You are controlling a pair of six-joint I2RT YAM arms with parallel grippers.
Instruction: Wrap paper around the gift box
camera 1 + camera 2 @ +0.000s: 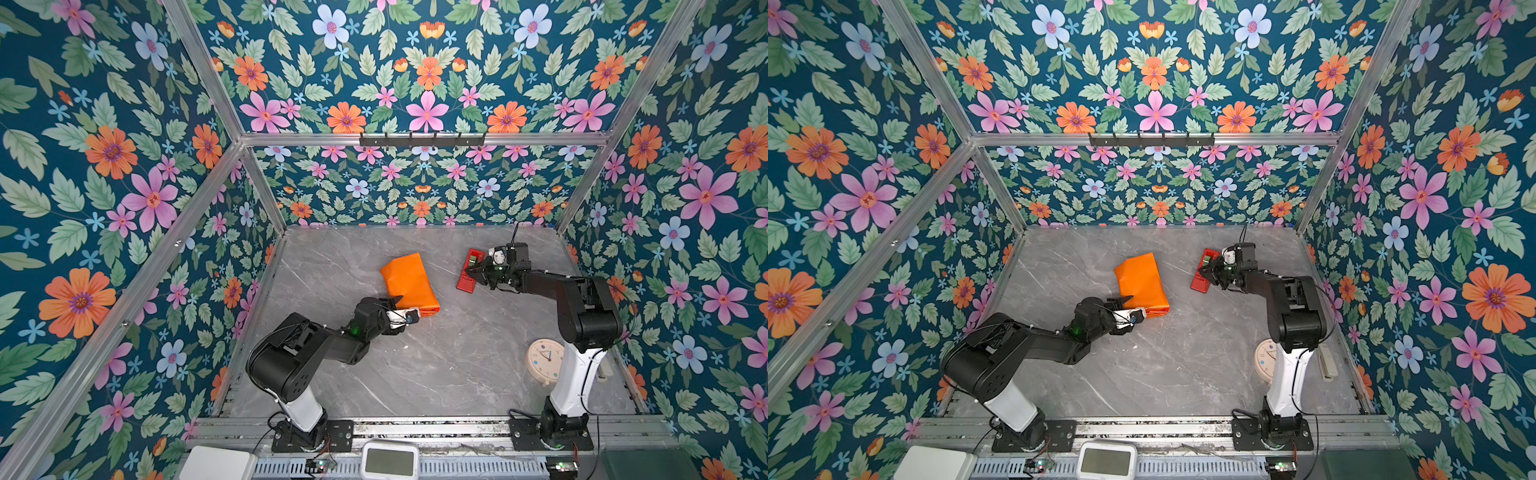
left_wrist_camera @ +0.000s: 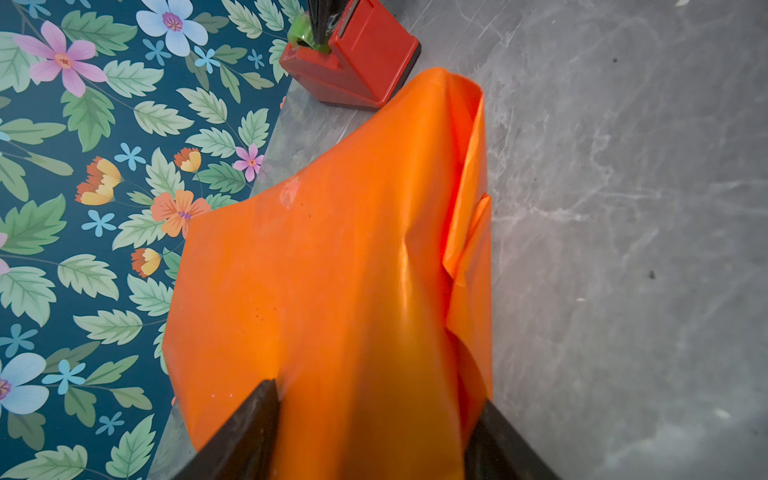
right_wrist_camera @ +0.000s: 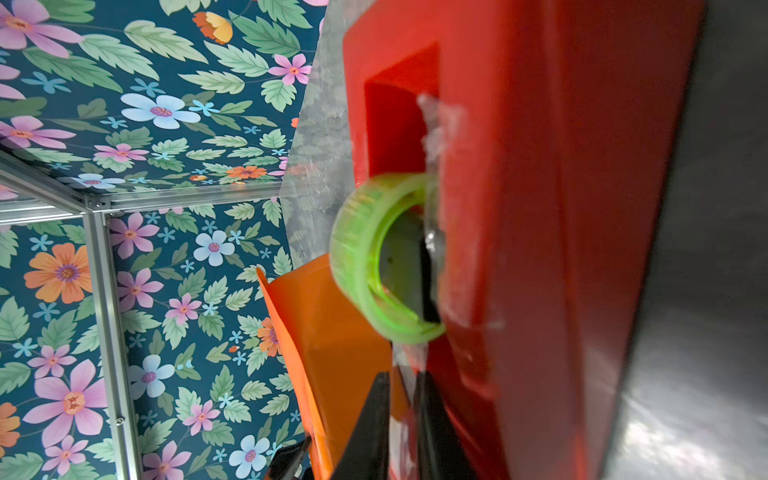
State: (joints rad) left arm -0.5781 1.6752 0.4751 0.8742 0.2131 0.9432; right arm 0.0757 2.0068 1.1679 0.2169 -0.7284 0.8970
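The paper lies mid-table as a folded bundle with its glossy orange face outward. The gift box is hidden. In the left wrist view the paper fills the middle. My left gripper holds the bundle's near end, one jaw on each side. My right gripper is at a red tape dispenser. Its jaws are nearly together on a clear strip of tape below the green roll.
A round cream clock lies by the right arm's base. A white display unit and a white box sit beyond the front rail. Floral walls close in the grey marble table on three sides.
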